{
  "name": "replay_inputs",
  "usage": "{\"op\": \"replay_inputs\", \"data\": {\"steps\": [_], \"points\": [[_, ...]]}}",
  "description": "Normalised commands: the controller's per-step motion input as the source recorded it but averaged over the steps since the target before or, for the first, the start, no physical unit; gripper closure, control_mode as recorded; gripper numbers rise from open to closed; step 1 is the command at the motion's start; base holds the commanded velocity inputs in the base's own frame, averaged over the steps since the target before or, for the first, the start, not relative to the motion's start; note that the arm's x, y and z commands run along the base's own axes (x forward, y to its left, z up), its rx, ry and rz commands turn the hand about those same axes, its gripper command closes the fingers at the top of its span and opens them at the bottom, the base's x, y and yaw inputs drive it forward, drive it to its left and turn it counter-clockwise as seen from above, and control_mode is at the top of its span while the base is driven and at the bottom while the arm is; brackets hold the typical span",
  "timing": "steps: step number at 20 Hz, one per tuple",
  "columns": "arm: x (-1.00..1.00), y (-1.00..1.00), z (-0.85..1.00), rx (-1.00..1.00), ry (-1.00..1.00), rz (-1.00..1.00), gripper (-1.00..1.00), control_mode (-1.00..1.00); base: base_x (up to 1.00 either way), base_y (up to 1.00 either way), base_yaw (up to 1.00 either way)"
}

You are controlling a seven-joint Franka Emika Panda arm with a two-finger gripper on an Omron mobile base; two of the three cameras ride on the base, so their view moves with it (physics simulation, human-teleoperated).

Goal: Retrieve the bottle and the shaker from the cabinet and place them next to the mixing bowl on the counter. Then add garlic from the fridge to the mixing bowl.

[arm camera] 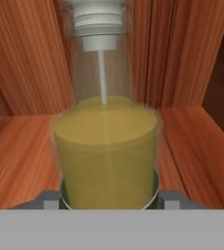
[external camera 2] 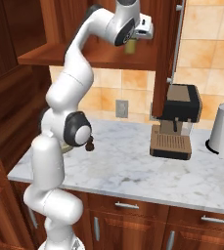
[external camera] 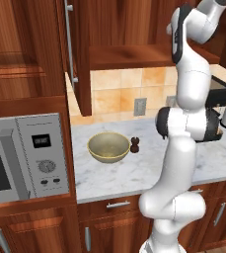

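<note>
Gripper (external camera 2: 131, 45) half-closed w/ jaws round base of bottle (arm camera: 106, 146) upright on cabinet shelf (arm camera: 20, 151); prob. heavy w/ liquid, smooth, slippery, so grip low on body.

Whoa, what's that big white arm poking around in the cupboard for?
The white arm's gripper is up inside the open wooden cabinet, closed around a clear bottle of yellow liquid that stands on the shelf. Down on the marble counter, a small dark shaker already sits beside the tan mixing bowl.
</note>
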Motion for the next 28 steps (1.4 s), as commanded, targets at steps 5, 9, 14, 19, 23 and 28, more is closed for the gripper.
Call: {"op": "replay_inputs", "data": {"steps": [5, 9, 14, 19, 23, 28], "points": [[-1.0, 0.16, -0.23, 0.0, -0.14, 0.0, 1.0, -1.0, 0.0, 0.0, 0.0], [-1.0, 0.28, 0.0, 0.0, -0.17, 0.03, 1.0, -1.0, 0.0, 0.0, 0.0], [-1.0, 0.54, -0.27, 0.0, -0.12, 0.08, 1.0, -1.0, 0.0, 0.0, 0.0], [-1.0, 0.7, -0.09, 0.0, -0.07, 0.13, 1.0, -1.0, 0.0, 0.0, 0.0], [-1.0, 0.71, -0.23, 0.0, -0.06, 0.16, 1.0, -1.0, 0.0, 0.0, 0.0], [-0.93, 0.4, -0.37, 0.0, -0.01, 0.17, 1.0, -1.0, 0.0, 0.0, 0.0]]}}
